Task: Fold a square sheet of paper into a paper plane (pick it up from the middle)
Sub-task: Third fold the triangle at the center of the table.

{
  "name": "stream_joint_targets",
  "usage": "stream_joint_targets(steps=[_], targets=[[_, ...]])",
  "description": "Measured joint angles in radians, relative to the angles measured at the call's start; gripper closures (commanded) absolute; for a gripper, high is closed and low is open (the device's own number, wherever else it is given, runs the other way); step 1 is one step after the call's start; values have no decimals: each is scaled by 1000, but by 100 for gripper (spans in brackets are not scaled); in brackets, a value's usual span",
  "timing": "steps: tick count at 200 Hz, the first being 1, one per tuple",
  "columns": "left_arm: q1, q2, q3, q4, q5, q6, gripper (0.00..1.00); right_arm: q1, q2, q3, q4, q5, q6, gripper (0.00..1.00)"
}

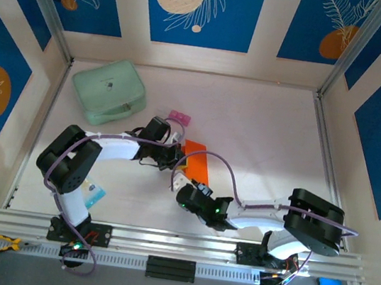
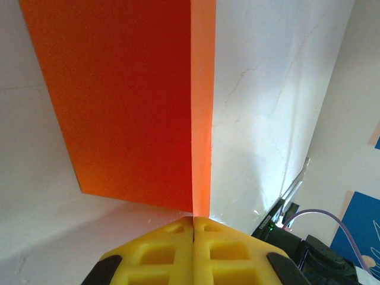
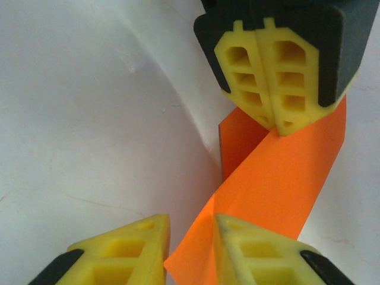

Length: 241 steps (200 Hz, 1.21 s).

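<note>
The orange sheet of paper stands folded along a crease in the middle of the table. My left gripper is shut on the crease end, and the two orange flaps rise away from its yellow fingertips. In the right wrist view the left gripper's fingers pinch the top of the sheet. My right gripper is at the sheet's lower corner. Its jaws stand apart with that corner between them, and a gap shows on the left side.
A mint-green case lies at the back left. A small pink block sits just behind the left gripper. A pale blue item lies by the left arm's base. Walls bound the white table.
</note>
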Motion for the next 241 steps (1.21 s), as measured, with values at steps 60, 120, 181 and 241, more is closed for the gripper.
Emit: stream_joint_targets(steps=[60, 120, 181, 241], targets=[[0, 0, 0, 4, 0, -9, 95, -24, -35, -16, -6, -19, 19, 88], [0, 0, 0, 5, 0, -10, 94, -47, -58, -18, -14, -45, 34, 98], [7, -13, 7, -59, -21, 42, 48, -102, -103, -18, -43, -178, 88, 100], [70, -139, 62, -254, -153, 152, 38, -376, -142, 12, -122, -647, 331, 100]])
